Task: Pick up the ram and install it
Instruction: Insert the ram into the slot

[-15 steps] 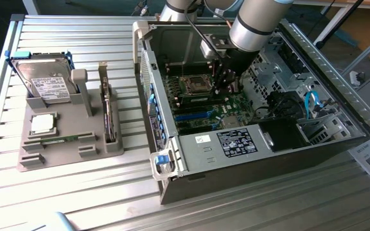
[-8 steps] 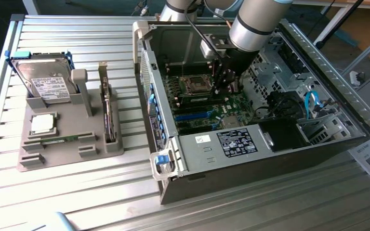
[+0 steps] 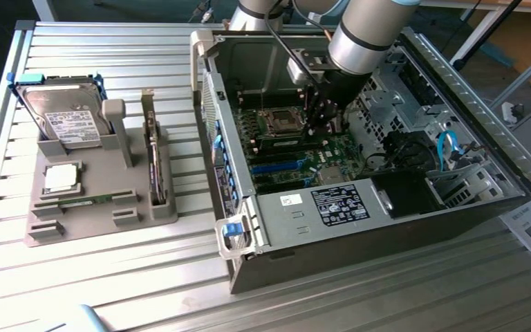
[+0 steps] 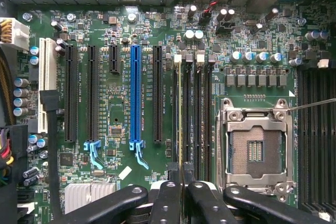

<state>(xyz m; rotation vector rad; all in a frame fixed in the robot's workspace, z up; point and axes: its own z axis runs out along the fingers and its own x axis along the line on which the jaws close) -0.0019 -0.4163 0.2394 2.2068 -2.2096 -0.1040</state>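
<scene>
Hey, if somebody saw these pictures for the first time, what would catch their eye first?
Most likely the robot arm, which reaches down into the open computer case on the exterior view's right, over the green motherboard. In the wrist view, the bright blue slot and the empty silver processor socket stand out. On the exterior view's left, a hard drive sits propped in a grey holder.

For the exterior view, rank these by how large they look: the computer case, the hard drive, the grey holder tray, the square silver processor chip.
Largest to smallest:
1. computer case
2. grey holder tray
3. hard drive
4. processor chip
The gaps are wide enough that nearness to the camera leaves no doubt.
</scene>
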